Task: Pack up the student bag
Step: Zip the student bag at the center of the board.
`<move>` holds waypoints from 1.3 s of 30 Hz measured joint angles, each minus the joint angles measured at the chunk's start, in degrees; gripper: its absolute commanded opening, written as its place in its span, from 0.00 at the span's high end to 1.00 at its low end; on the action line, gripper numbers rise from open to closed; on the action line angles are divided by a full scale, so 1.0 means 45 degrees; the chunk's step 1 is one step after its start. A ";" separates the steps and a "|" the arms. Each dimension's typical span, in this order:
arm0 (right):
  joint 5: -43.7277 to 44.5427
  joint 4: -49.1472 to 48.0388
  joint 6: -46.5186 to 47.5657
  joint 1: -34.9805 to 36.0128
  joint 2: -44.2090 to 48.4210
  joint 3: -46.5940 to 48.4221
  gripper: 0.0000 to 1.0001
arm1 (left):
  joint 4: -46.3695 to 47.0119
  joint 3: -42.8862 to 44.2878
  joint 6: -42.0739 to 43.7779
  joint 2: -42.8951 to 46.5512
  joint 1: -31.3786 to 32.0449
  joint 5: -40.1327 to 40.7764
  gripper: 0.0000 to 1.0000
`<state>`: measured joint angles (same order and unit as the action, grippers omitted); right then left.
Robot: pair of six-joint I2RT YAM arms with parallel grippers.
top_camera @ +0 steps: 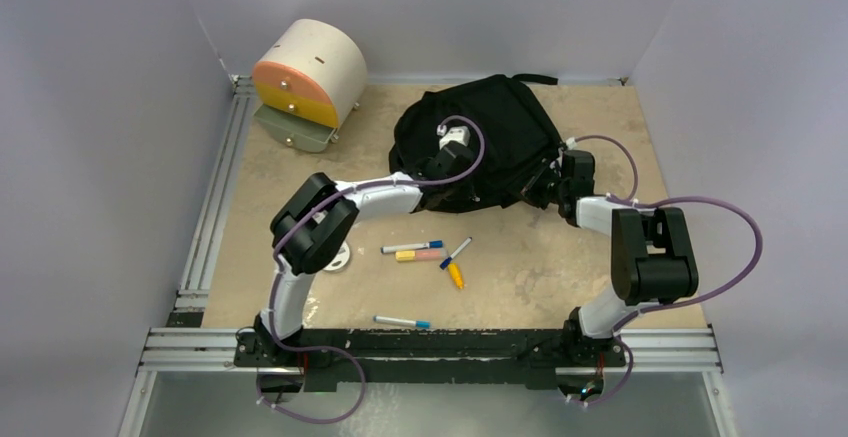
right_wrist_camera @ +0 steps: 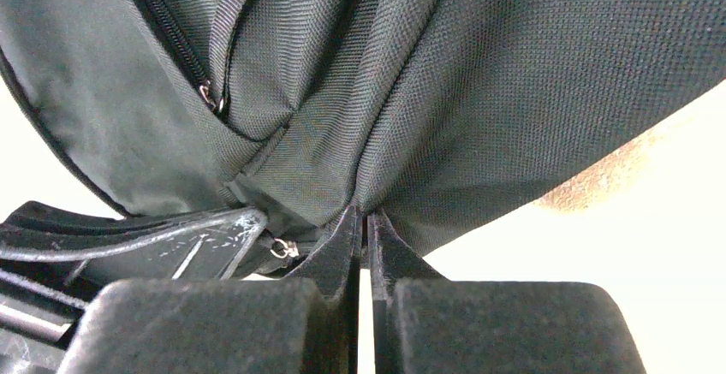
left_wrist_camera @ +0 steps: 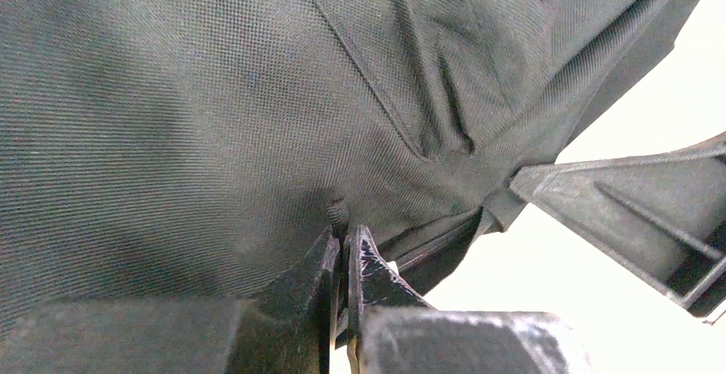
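Note:
The student bag (top_camera: pixel 495 127), a soft black backpack, lies at the back middle of the table. My left gripper (top_camera: pixel 436 169) is at its near left edge and is shut, pinching a thin zipper-pull tab of the bag between its fingertips. My right gripper (top_camera: pixel 545 185) is at the bag's near right edge and is also shut on a gathered fold of the bag (right_wrist_camera: pixel 479 74). A zipper (right_wrist_camera: pixel 171 40) with its pull shows in the right wrist view. Several markers (top_camera: pixel 412 248) and an orange-yellow marker (top_camera: pixel 455 275) lie on the table in front of the bag.
A cream-and-orange cylindrical drawer box (top_camera: pixel 308 75) stands at the back left with a drawer pulled out. A blue-capped marker (top_camera: pixel 402 322) lies near the front rail. A small white round object (top_camera: pixel 340 257) sits by the left arm. Walls close in on three sides.

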<state>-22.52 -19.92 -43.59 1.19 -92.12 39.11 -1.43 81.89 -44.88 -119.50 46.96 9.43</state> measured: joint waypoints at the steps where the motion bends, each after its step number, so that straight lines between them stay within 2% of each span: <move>1: 0.0068 0.0005 -0.0049 0.0000 0.0078 -0.0029 1.00 | 0.0010 -0.0121 0.0437 0.0146 0.0010 0.0087 1.00; 6: 0.0389 0.0136 -0.0233 0.0029 0.0427 -0.0058 1.00 | 0.0131 -0.0680 0.2234 0.0869 0.0121 0.0772 1.00; 14: 0.0811 0.0350 -0.0461 0.0068 0.0641 -0.0053 1.00 | 0.0015 -0.2560 0.3827 0.3230 0.0223 0.2186 1.00; 24: 0.1477 0.0831 -0.0389 -0.0471 0.0641 0.0044 1.00 | -0.0500 -0.4405 0.4580 0.5314 0.0107 0.3881 1.00; 29: 0.1491 0.1258 -0.0194 -0.0772 0.0685 0.0238 1.00 | -0.0646 -0.4537 0.4512 0.5469 -0.0325 0.3716 1.00; 37: 0.2200 0.1773 0.0631 -0.1107 0.1962 0.0398 0.67 | -0.0554 -0.4503 0.4784 0.5722 -0.1001 0.2890 1.00; 38: 0.2220 0.1768 0.0903 -0.1243 0.2239 0.0398 0.56 | -0.0559 -0.4498 0.4891 0.5722 -0.1044 0.2817 1.00; 39: 0.2210 0.1763 0.1146 -0.1341 0.2535 0.0393 0.49 | -0.0578 -0.4469 0.5003 0.5722 -0.1117 0.2671 1.00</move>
<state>-12.58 -11.99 -38.44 -4.84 -80.71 40.88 -4.03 61.78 -22.37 -93.76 41.93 21.45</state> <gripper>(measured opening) 0.306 0.015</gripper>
